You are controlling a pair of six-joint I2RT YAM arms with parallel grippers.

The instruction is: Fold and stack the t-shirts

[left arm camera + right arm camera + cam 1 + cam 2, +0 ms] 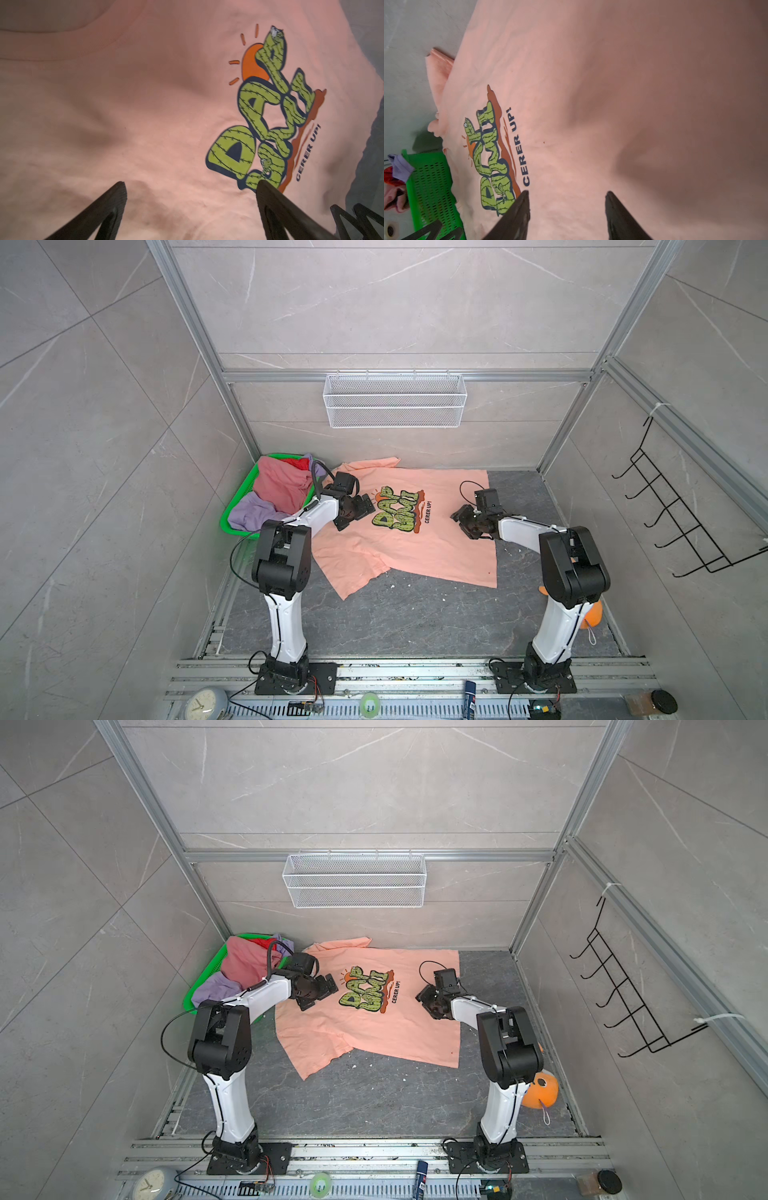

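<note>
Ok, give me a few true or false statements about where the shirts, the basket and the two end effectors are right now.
1. The peach t-shirt lies spread on the table, print side up. True.
2. The left end effector is clamped on a sleeve. False: its jaws stand open above the shirt, holding nothing.
3. The green basket holds a pink shirt and a lavender shirt. True.
4. The orange plush toy sits in the basket. False: it lies near the table's right edge, far from the basket.
5. The right end effector is open, with nothing between its jaws. True.
</note>
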